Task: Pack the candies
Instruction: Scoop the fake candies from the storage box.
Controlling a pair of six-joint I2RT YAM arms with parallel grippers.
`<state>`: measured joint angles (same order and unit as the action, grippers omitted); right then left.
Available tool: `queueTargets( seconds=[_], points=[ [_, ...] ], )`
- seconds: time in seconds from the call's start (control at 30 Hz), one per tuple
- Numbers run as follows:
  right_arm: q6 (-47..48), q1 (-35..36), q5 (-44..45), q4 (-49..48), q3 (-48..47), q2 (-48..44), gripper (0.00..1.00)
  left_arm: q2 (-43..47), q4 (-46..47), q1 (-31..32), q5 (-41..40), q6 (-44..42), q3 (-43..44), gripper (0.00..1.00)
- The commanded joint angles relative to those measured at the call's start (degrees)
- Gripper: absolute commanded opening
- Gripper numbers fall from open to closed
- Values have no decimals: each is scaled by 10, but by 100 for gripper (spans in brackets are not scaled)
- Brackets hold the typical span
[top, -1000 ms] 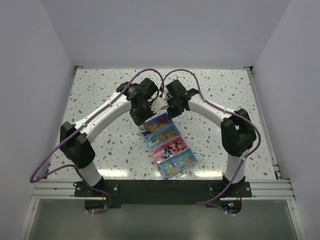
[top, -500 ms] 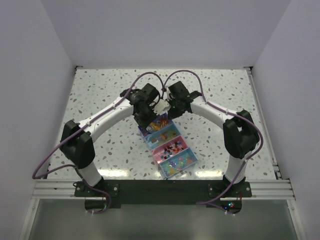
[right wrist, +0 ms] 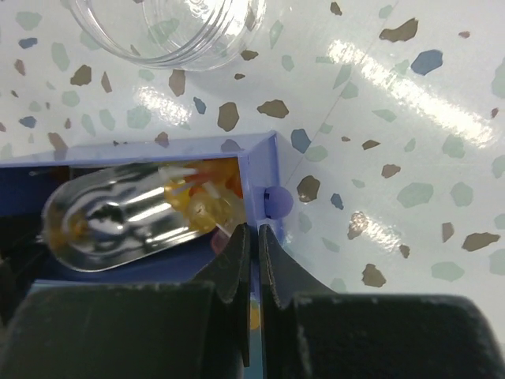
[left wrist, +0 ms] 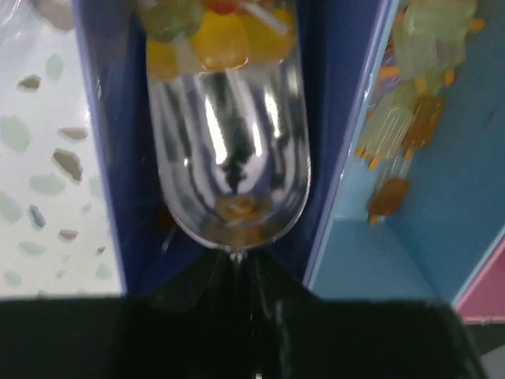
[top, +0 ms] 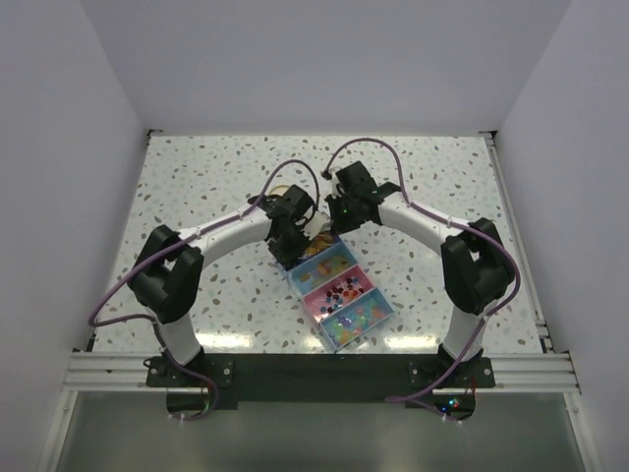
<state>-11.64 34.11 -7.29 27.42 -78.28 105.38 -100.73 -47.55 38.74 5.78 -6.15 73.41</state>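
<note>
left gripper clamps the scoop by its handle | right gripper pinches the box wall | candies at the scoop mouth, in the dark-blue compartment — tiny, light, loose, likely to roll — best lifted by the scoopful, not pinched singly

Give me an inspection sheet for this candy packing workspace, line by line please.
Surface: speckled table, with glare patches near the front.
Job's things: candies sorted by kind in the box; yellow-orange ones sit on a shiny scoop inside the dark blue end compartment.
Clutter: open clear jar on the table just beyond the box's far end.
Grippers: left gripper shut on the scoop's handle; right gripper pinching the box wall at its corner.
Cables: purple cables loop above both wrists.
Surroundings: plain white walls; metal rail at the near edge.
</note>
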Motion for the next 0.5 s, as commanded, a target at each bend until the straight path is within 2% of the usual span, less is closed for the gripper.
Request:
queueTargets(
  seconds=[0.0,0.17,0.47],
  points=[
    [-30,18,-41,-42,30,36,0,-61,107,18,103,24,-22,0],
    [-32,18,-43,-47,35,43,0,-69,130,18,129,30,-20,0],
    [-30,16,-24,-50,45,32,0,11,214,17,85,54,-85,0]
  ],
)
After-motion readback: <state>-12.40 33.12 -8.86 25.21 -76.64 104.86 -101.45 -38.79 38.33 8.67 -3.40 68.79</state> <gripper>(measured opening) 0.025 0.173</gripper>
